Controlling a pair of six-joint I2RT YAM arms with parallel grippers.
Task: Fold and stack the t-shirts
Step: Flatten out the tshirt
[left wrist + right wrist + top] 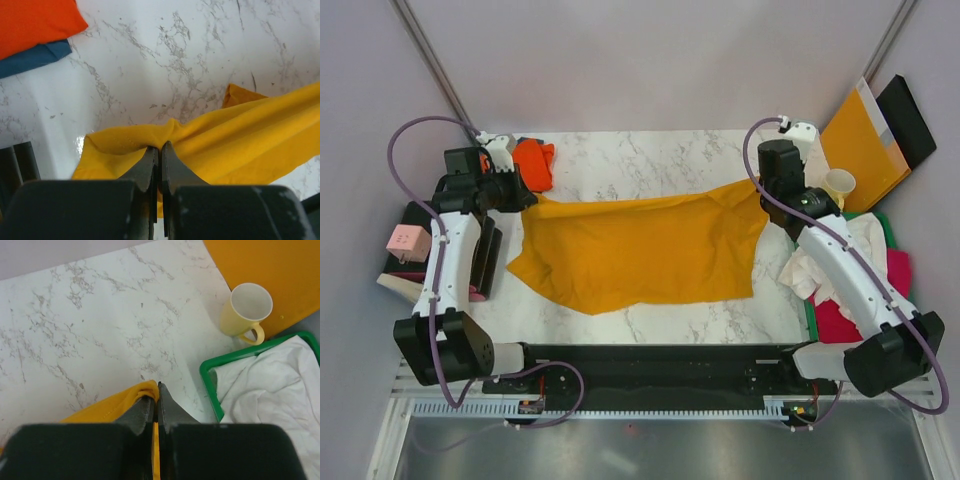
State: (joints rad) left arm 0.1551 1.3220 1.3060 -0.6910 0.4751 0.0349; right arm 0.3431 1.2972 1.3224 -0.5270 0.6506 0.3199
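Nearest, the mustard-yellow t-shirt [640,250] lies spread across the middle of the marble worktop [650,160], its near hem wrinkled and uneven and its body mostly flat. To the left, beside the left arm, a pink box [408,240] sits on a dark stand. To the right, a magenta t-shirt [832,322] and a crumpled white t-shirt [270,385] lie heaped in a green tray [205,372], partly under the right arm.

Farther back, the left claw [160,147] is pinched together on the yellow shirt's far left corner, and the fabric bunches into folds right at its tips. The right claw [155,387] is likewise clamped on the far right corner, with a thin edge of yellow cloth caught between its fingers. The shirt's far edge runs between the two claws.

Beyond the left claw, a folded orange t-shirt [35,22] rests on a teal-blue t-shirt [35,57] at the far left corner. Beyond the right claw, a pale yellow mug [247,310] stands upright just beside the tray, in front of an orange-brown envelope [865,140] leaning at the back.
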